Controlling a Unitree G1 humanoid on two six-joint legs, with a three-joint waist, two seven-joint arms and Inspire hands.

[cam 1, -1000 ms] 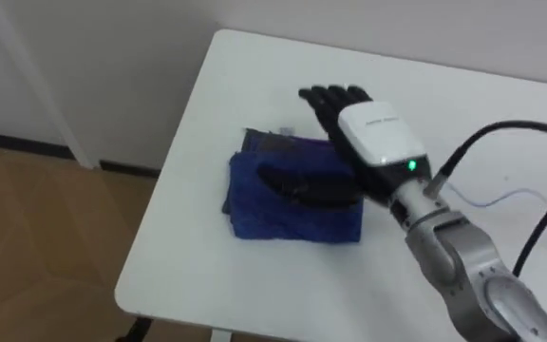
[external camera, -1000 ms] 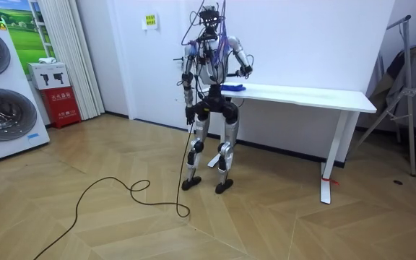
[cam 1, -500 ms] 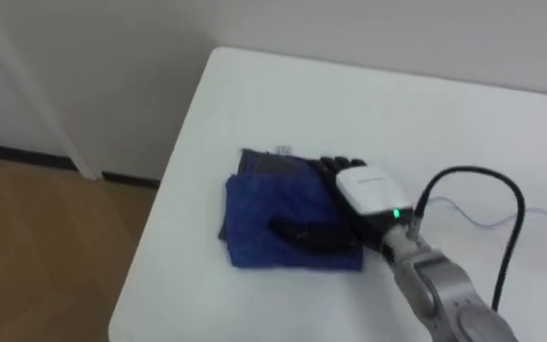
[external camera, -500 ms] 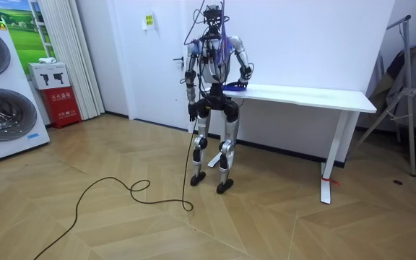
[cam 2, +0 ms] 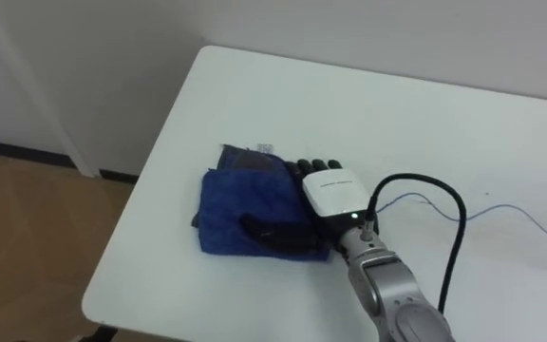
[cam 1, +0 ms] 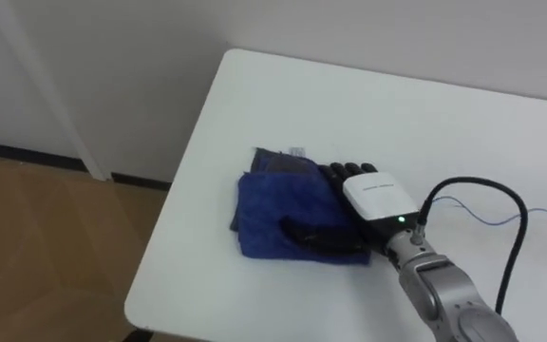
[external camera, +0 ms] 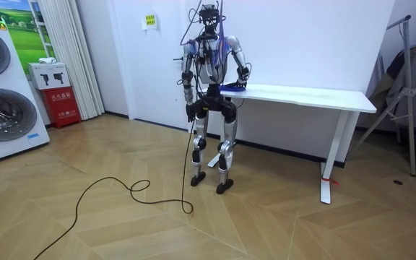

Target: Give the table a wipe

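Blue cloth [cam 1: 273, 217], folded to a thick pad, lies on the white table [cam 1: 444, 114] near its left end, a little in from the edge. A darker layer and a small white tag [cam 1: 298, 152] peek out at its far side.

Right hand [cam 1: 378, 198] lies palm-down on the cloth's right half. Its fingers are straight and close together, reaching toward the far edge, and the thumb is stretched out leftward across the blue. It presses flat and pinches nothing.

Left hand [external camera: 191, 110] hangs by the hip in the room view. Robot stands upright at the table's end, at the room view's left.

Handling, as a judgement: soft, light and limp, with nothing to break. The folds look loose, so a hard sideways shove could make the layers shear or bunch under the palm. The tabletop looks smooth, so the pad should glide easily — perhaps too easily if the pressure is light. Best hold is the present one, a broad flat press over the right half of the pad.

Thin blue thread [cam 1: 487, 214] trails on the table to the right of the hand — it could snag on a stroke that way.
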